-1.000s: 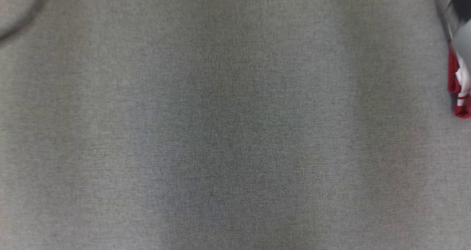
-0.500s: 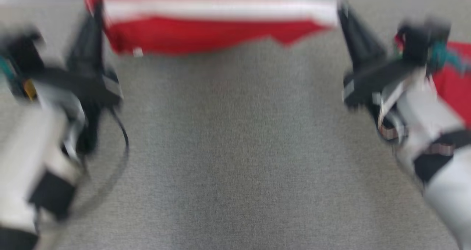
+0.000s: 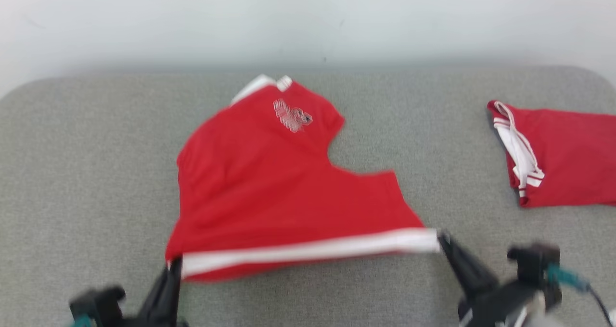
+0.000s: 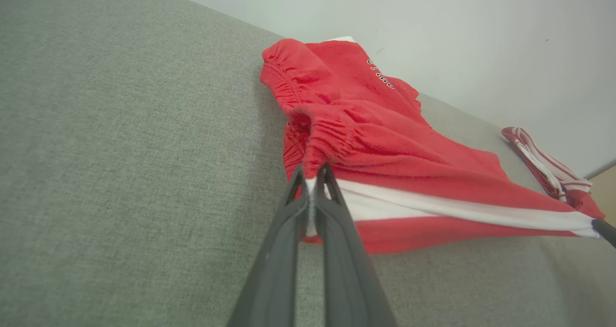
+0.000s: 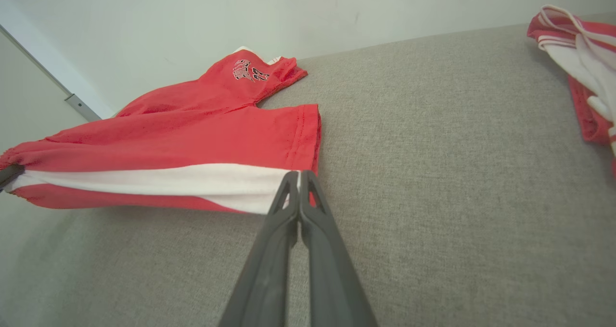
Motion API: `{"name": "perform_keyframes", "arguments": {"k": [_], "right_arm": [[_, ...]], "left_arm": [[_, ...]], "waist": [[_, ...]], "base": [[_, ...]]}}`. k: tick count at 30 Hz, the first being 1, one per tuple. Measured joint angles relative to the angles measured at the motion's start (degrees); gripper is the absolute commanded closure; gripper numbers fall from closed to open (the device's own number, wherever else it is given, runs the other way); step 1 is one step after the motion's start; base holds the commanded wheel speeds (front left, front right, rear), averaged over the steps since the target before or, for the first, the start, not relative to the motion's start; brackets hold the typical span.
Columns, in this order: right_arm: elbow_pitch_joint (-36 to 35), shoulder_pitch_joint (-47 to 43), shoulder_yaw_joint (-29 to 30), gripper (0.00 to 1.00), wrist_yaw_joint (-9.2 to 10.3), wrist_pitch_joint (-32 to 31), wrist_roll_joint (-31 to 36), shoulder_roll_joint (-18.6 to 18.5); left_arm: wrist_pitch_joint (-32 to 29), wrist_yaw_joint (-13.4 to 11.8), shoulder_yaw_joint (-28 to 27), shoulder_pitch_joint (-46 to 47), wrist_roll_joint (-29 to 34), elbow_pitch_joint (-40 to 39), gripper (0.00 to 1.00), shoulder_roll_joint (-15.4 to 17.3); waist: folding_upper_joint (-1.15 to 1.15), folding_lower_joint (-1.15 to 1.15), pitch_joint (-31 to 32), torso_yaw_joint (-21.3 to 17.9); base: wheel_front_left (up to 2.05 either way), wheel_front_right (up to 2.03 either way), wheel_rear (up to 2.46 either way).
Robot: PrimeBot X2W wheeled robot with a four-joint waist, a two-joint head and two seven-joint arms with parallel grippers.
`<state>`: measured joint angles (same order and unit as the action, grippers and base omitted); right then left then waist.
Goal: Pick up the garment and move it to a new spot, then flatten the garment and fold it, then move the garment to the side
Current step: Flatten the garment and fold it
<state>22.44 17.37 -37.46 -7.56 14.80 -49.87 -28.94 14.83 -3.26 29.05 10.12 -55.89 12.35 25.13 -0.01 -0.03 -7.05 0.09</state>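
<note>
Well, the big grey cushion (image 3: 86, 182) is the biggest thing, with a pale wall behind it. The red shorts (image 3: 269, 182) lie near its middle, spread away from the robot toward the wall. A second red garment (image 3: 568, 158) sits folded, well apart on the right. The shorts' white stripe (image 3: 308, 252) runs left to right along the near edge. The left gripper (image 4: 312, 175) is pinched tight on the stretchy waist end of that stripe. The right gripper (image 5: 298, 175) is pinched tight on the leg end. Both claws are equally near, and the shorts stretch between them, ready to be laid flat.
</note>
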Motion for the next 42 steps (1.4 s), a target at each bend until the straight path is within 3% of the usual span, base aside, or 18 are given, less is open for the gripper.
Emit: {"name": "perform_keyframes", "arguments": {"k": [10, 19, 29, 38, 42], "right_arm": [[-8.7, -18.3, 0.8, 1.00, 0.01, -6.9, -0.2, 0.1], [-14.7, -21.0, 8.2, 1.00, 0.01, -10.9, 5.9, 1.0], [-14.5, -2.4, 11.6, 1.00, 0.01, -14.8, 12.8, 0.6], [1.0, 23.6, 3.8, 1.00, 0.01, -15.6, 14.9, 1.9], [7.5, 30.8, 0.8, 1.00, 0.01, -15.5, 14.5, 3.4]], "left_arm": [[0.0, -4.4, -3.4, -12.8, 10.0, -0.2, 1.00, -1.1], [0.0, -3.3, -5.5, -14.8, 13.2, -0.6, 1.00, -3.0], [-0.6, -0.7, -6.8, -4.4, 15.1, -2.5, 1.00, -3.5], [-2.6, 3.3, -5.7, 13.1, 15.1, 5.7, 1.00, -6.8], [-2.6, 4.3, -5.1, 17.5, 15.1, 9.4, 1.00, -8.6]], "waist": [[0.00, 0.01, 4.7, 0.8], [0.01, 0.02, 6.2, 1.4], [0.02, 0.03, 3.3, 3.3], [0.02, 0.04, -3.3, 5.9], [0.02, 0.04, -5.6, 7.2]], "base": [[0.00, 0.00, 0.00], [0.00, 0.00, 0.00], [0.00, 0.00, 0.00], [0.00, 0.00, 0.00], [0.00, 0.00, 0.00]]}}
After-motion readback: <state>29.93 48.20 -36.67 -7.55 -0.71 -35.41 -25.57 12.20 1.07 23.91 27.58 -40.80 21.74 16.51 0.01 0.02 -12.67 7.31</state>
